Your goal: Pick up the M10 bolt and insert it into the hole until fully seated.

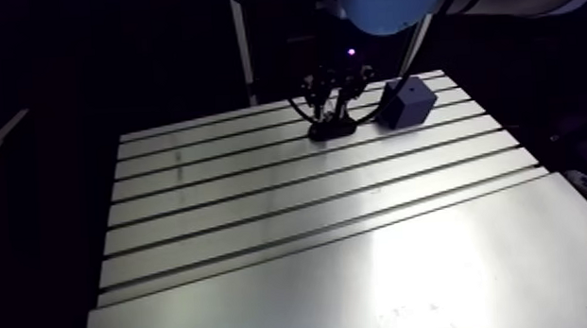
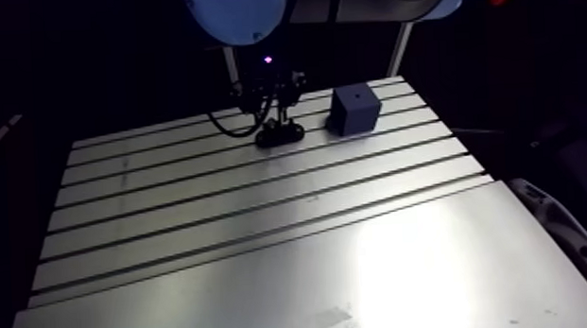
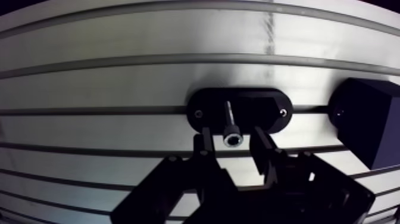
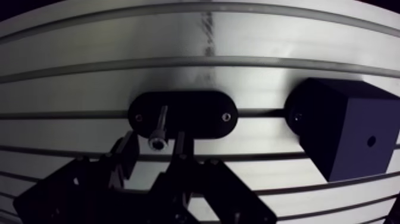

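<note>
M10 bolt rests in the black oval holder on the slotted table, its head btwn the gripper fingers, jaws apart w/ gaps either side, gripping nothing, the black block w/ hole just beside the holder.

Table: aluminium, silver, with parallel dark slots running across the far part; near part a plain sheet. Light: one bright glare patch on the near sheet. Surroundings: dark, little discernible.
</note>
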{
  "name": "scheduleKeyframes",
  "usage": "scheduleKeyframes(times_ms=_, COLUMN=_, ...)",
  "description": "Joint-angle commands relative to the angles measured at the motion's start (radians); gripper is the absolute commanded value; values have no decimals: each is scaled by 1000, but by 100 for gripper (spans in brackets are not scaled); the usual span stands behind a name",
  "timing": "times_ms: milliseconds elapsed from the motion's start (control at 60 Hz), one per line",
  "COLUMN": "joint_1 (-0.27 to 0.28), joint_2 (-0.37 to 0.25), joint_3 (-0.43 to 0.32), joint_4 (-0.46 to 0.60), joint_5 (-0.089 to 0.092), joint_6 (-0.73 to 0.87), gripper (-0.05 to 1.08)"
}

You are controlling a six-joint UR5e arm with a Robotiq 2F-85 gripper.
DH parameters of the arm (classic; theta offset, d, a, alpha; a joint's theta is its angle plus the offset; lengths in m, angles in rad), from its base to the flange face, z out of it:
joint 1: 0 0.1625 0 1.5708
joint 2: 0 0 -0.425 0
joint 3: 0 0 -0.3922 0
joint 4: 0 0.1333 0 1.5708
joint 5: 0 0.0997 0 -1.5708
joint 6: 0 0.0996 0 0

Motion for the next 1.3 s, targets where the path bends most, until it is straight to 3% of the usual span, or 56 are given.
scheduleKeyframes(times_ms=17, joint_1=0, joint_2=1, joint_3=-1, joint_4=0, joint_5=0, joint_6=0, gripper=56)
scheduleKeyframes(times_ms=500, joint_1=0, joint_2=1, joint_3=-1, joint_4=0, joint_5=0, joint_6=0, gripper=64)
scheduleKeyframes(times_ms=1300, joint_1=1, joint_2=5, joint_3=-1, joint_4=0, joint_5=0, joint_6=0, gripper=66)
